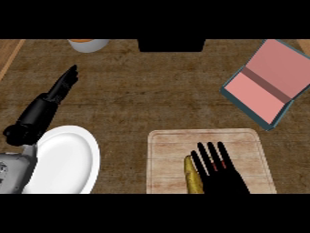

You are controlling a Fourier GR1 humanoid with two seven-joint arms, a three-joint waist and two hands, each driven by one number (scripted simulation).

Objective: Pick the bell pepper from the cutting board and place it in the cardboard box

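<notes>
— What's on your left?

— My left robot hand, fingers straight and together, pointing far over the tabletop and holding nothing. Near it lies a white plate, my forearm overlapping its left edge. At the far edge stands a cup with something orange in it.

— And the middle?

— The board, at the near edge. The pepper, yellowish, lies on it, just left of my right robot hand.

— Is that hand gripping it?

— No. Its fingers are straight and spread over the board, touching the pepper's side at most; I can't tell.

— The box?

— Far right, well apart: the box, pink inside, tilted.
</notes>
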